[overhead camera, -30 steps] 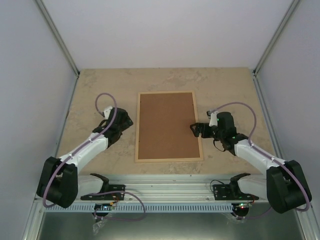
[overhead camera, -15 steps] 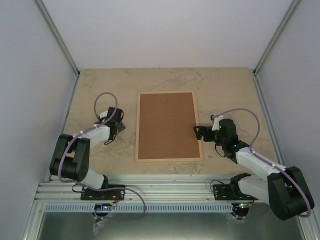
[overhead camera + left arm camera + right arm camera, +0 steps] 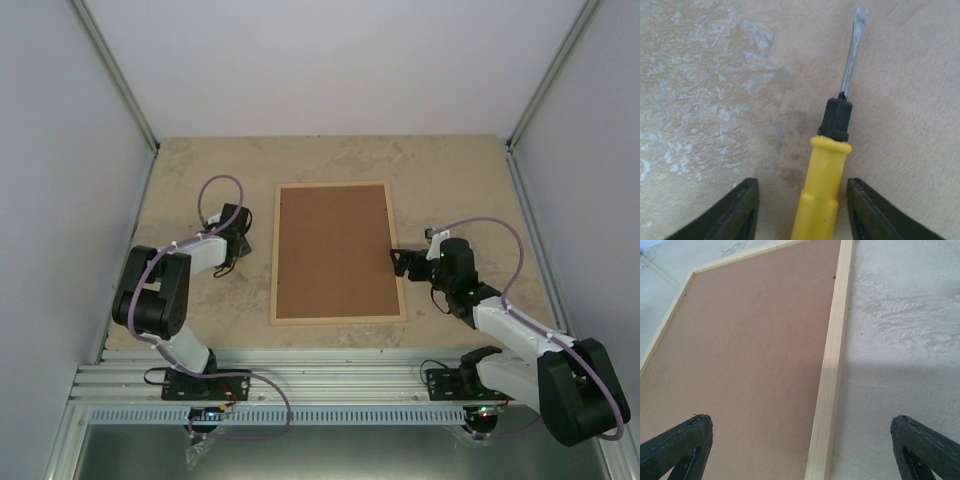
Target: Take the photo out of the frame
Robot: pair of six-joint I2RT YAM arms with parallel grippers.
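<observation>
The frame (image 3: 398,285) of pale wood lies face down in the middle of the table, its brown backing board (image 3: 333,250) filling it. The photo is hidden under the board. My right gripper (image 3: 400,262) stands wide open over the frame's right rail (image 3: 832,370), one finger above the board and the other above the table. My left gripper (image 3: 240,240) is left of the frame. In the left wrist view it (image 3: 802,186) sits half open around the yellow handle of a screwdriver (image 3: 827,170), with a gap on both sides.
The screwdriver's flat blade (image 3: 852,55) points away from the left gripper along the beige tabletop (image 3: 460,180). Grey walls with metal posts (image 3: 115,80) close in the left, right and back. The rail holding the arm bases (image 3: 330,385) runs along the near edge.
My left arm has folded at the elbow and its jaws have narrowed around the screwdriver handle. My right gripper has drawn slightly back toward the frame's right rail, still open.
</observation>
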